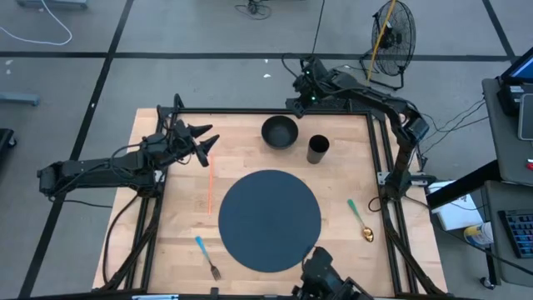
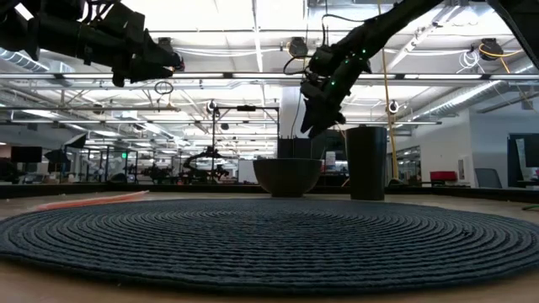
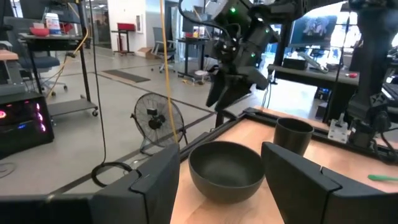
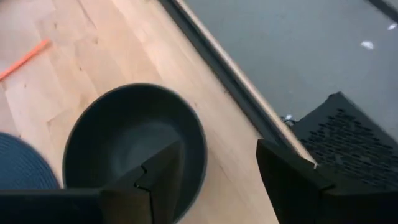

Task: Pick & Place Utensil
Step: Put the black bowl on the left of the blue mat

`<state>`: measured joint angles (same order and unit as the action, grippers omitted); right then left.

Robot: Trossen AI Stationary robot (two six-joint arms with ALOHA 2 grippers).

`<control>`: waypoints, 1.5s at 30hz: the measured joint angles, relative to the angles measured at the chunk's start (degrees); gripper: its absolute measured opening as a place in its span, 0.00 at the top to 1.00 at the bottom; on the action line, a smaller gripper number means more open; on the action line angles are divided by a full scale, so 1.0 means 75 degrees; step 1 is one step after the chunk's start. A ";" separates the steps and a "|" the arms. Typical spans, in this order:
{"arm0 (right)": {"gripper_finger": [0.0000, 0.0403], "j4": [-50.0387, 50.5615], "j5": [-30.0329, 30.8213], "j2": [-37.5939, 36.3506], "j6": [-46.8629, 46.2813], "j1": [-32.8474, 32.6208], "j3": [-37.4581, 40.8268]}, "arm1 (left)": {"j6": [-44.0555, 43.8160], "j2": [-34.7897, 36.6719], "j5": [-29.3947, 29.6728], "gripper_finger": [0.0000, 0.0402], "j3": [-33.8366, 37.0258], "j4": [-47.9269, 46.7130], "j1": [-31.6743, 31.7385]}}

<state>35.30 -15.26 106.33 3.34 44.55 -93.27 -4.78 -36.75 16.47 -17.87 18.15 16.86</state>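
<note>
A fork [image 1: 207, 257] with a blue handle lies on the wood near the table's front, left of the round dark placemat [image 1: 269, 221]. Right of the mat lies a spoon [image 1: 361, 222] with a green handle and gold bowl. My right gripper [image 1: 295, 103] hangs open above the table's far edge, slanting down just beyond the dark bowl [image 4: 134, 146], with nothing between its fingers. My left gripper [image 1: 206, 145] is open and level above the table's far left part, pointing toward the bowl [image 3: 227, 169], and it too is empty.
A dark cup [image 1: 318, 148] stands right of the bowl. A thin orange stick [image 1: 209, 185] lies left of the mat. Part of another black robot arm shows at the front edge. A floor fan [image 1: 391, 37] stands beyond the table's far right corner.
</note>
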 joint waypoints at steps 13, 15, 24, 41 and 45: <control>0.49 -0.0228 0.0003 0.0370 -0.0301 -0.0305 -0.0015 | -0.0006 0.0000 -0.0009 0.42 0.0000 -0.0381 -0.0001; 0.49 -0.0126 0.0019 0.0496 -0.0304 -0.0343 0.0003 | -0.0010 0.0000 -0.0009 0.42 0.0000 -0.0392 0.0000; 0.48 -0.0266 0.0446 0.0679 -0.0349 -0.0407 -0.0010 | -0.0067 0.0000 -0.0012 0.42 0.0000 -0.0521 -0.0023; 0.48 0.0197 0.0837 0.0687 -0.0756 -0.0660 0.0003 | -0.0058 0.0000 -0.0009 0.42 0.0000 -0.0518 -0.0020; 0.48 0.0240 0.1041 0.0687 -0.0876 -0.0679 0.0003 | -0.0062 0.0000 -0.0010 0.42 0.0000 -0.0515 -0.0020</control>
<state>37.10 -7.45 111.48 -3.23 39.46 -93.25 -5.24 -36.75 16.39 -17.87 14.28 16.71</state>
